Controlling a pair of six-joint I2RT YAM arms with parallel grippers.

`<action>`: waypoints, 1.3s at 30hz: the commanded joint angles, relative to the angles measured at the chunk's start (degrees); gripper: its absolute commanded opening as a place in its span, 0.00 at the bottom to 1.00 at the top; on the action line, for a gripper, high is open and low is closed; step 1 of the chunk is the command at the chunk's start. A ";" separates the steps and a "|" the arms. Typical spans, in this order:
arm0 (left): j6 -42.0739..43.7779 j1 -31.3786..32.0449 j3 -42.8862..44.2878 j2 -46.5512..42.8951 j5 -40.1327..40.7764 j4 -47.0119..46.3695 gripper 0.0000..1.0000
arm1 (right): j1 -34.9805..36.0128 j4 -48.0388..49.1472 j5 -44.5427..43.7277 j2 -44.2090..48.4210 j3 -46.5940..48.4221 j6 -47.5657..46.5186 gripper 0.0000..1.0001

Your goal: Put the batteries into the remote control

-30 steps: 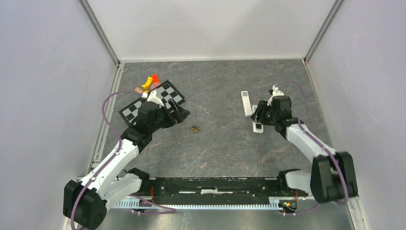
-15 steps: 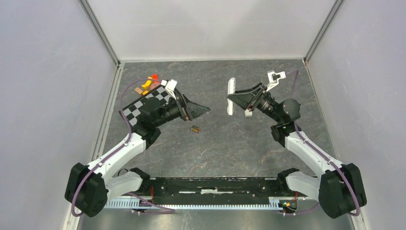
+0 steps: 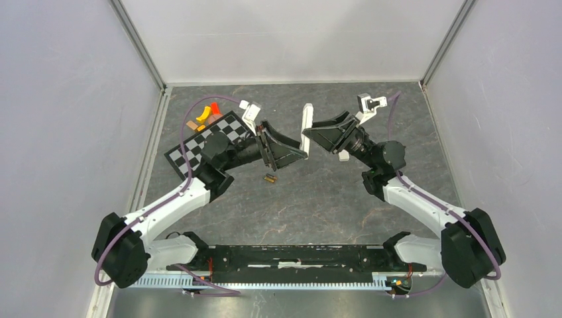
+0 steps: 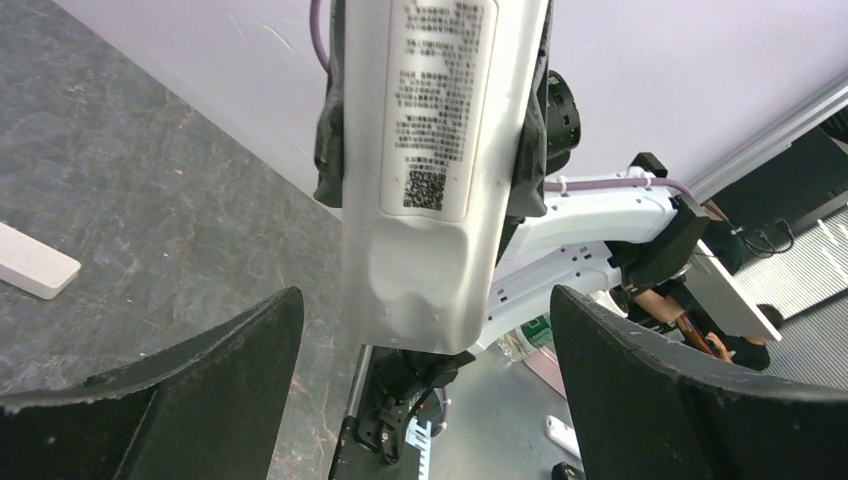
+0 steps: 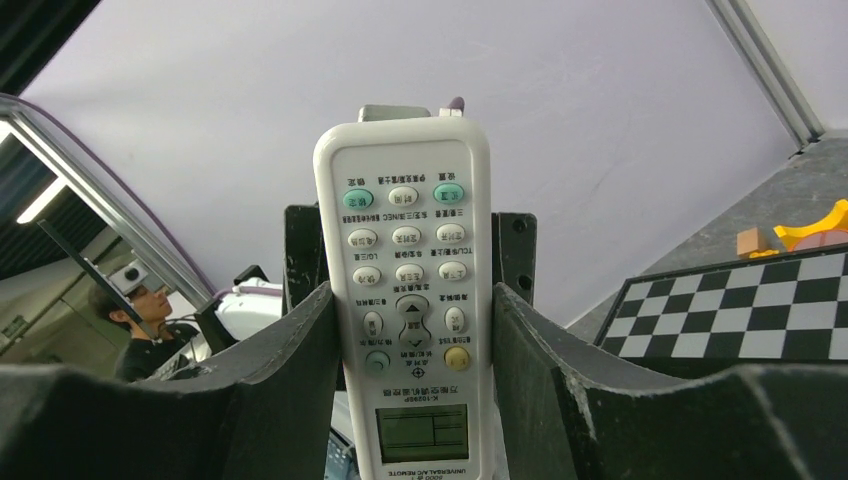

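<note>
My right gripper (image 3: 310, 134) is shut on the white remote control (image 3: 307, 122) and holds it raised above the table's middle. In the right wrist view its button face and display (image 5: 410, 300) sit between my fingers (image 5: 280, 350). My left gripper (image 3: 291, 156) is open and empty, facing the remote's back. In the left wrist view the labelled back (image 4: 430, 170) fills the space just beyond my open jaws. The two batteries (image 3: 270, 178) lie together on the table below the left gripper.
A plain white strip (image 3: 343, 156) lies on the table under the right gripper, also in the left wrist view (image 4: 30, 262). A checkerboard (image 3: 199, 142) lies at the back left with orange and yellow pieces (image 3: 207, 112) behind it.
My right gripper has lifted the remote off the table and carried it left toward the middle. My left gripper has risen and moved right to face it.
</note>
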State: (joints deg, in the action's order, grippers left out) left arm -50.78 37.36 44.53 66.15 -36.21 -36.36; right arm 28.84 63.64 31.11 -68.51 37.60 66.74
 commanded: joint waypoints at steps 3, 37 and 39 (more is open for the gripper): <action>-1.51 1.30 1.98 1.71 -1.22 -4.27 0.92 | 1.48 8.64 -2.45 -1.62 2.47 3.08 0.43; 71.72 1.46 22.62 8.24 20.47 46.93 0.02 | -0.10 -73.30 -18.55 1.58 30.17 -31.18 0.93; 75.10 1.53 23.01 8.22 21.25 47.15 0.02 | -0.21 -75.95 -18.62 -0.03 32.09 -32.07 0.92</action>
State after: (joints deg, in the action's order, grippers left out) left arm 9.67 38.72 64.03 74.50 -19.90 9.67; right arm 29.06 -0.67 13.89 -65.25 65.78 38.20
